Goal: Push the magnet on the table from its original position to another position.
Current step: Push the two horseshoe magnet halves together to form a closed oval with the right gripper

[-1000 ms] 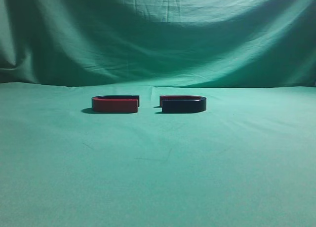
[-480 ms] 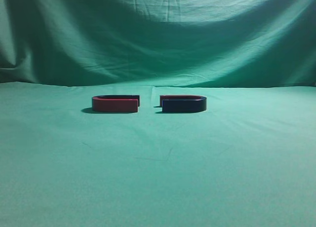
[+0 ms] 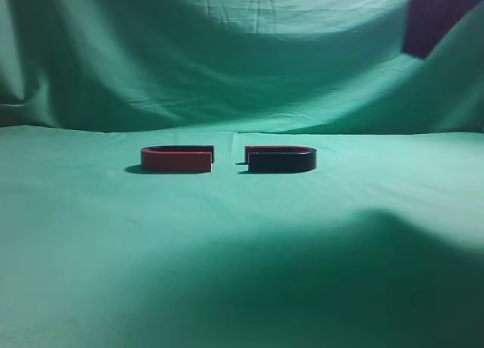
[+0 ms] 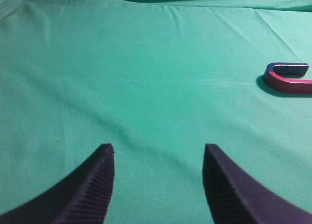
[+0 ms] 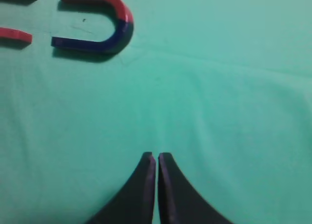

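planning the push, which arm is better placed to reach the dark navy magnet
Right, probably. Its shut pincer faces the magnet with bare table between. The left pincer is open and sees only the red-sided magnet, off to its right.

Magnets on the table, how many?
2. The magnet with the dark near side lies centre-right on the table; the red-sided magnet lies to its left, apart from it. None look hidden.

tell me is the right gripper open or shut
Shut: in the right wrist view the right gripper has its fingertips pressed together, above bare table.
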Tool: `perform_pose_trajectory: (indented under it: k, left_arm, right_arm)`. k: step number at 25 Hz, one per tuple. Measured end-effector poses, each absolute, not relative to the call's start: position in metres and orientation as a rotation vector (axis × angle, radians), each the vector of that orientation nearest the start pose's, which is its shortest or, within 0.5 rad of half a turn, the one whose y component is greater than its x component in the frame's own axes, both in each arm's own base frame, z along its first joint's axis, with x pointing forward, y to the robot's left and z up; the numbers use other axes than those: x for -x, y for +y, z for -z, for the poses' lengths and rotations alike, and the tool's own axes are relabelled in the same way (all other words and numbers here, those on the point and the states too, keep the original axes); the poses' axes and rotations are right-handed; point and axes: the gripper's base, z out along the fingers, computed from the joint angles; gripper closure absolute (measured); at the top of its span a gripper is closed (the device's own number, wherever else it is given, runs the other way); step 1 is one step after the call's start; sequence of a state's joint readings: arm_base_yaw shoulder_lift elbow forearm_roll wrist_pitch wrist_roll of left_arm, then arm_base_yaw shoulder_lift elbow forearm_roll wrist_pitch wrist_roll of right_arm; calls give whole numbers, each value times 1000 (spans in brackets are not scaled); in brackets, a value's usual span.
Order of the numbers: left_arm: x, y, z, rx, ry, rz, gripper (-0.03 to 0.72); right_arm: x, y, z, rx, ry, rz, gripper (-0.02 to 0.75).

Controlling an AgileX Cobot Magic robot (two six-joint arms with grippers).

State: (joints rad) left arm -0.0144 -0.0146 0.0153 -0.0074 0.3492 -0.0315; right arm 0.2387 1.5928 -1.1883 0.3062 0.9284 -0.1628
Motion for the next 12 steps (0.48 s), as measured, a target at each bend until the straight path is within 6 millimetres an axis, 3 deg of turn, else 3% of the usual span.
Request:
perform_pose_trajectory:
  k: [8,12]
  left_arm:
    - [-53,-1,-177,20,1833,39,316]
    - [-53,-1,-177,20,1833,39,316]
  right_arm:
    - [-362,151,-231,492,2808,-341,738]
    - [-386,158,-204,443,2883,-175,738]
